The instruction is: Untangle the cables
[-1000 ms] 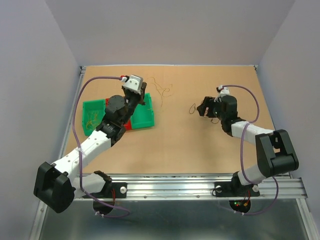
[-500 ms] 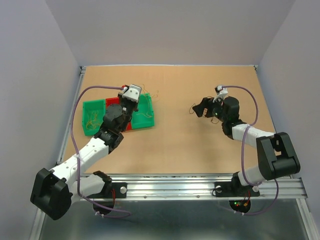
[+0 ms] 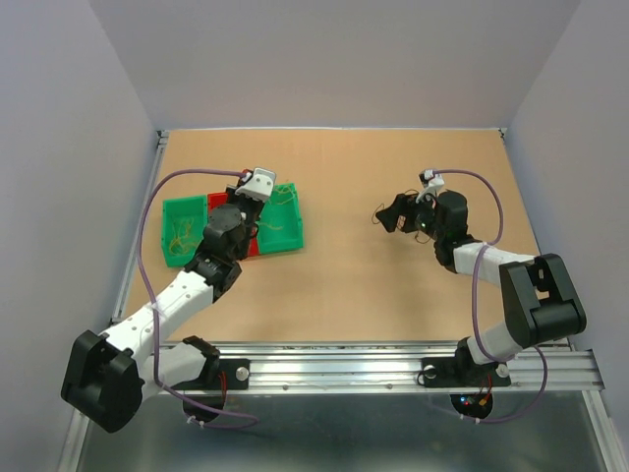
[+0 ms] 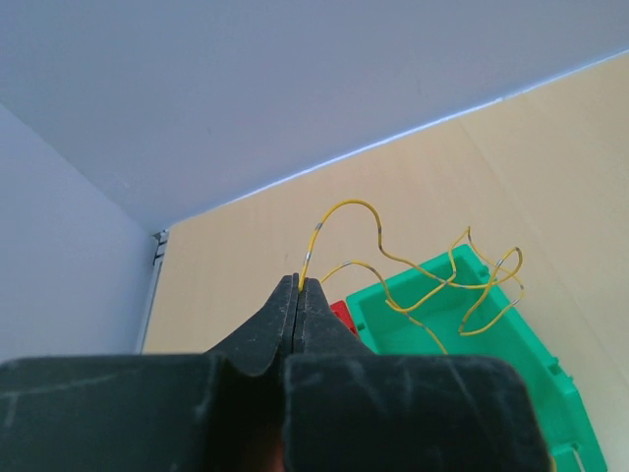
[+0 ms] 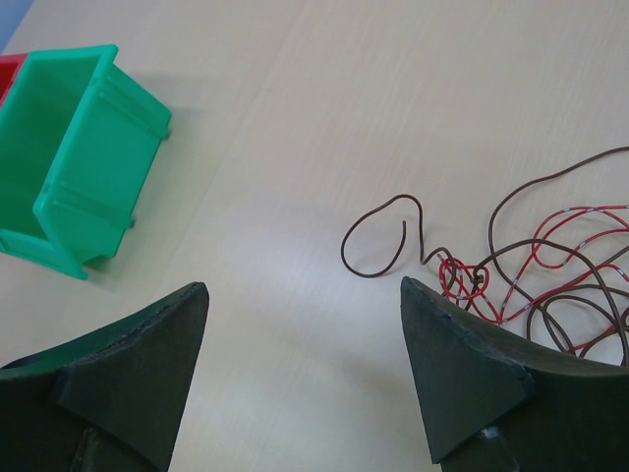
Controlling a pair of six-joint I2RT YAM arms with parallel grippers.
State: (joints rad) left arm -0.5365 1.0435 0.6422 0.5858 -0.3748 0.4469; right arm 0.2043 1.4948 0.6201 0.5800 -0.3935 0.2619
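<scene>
Fingers of the left arm (image 4: 280, 320) pinch a yellow wire (image 4: 346, 203) over a green bin (image 4: 491, 364); right fingers (image 5: 138, 364) gape

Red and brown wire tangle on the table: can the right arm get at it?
Probably yes: the right end effector hangs open just beside the tangle, and nothing stands between them.

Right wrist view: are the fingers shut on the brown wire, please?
No, the fingers stand wide apart, and the brown wire lies loose on the table beyond them.
</scene>
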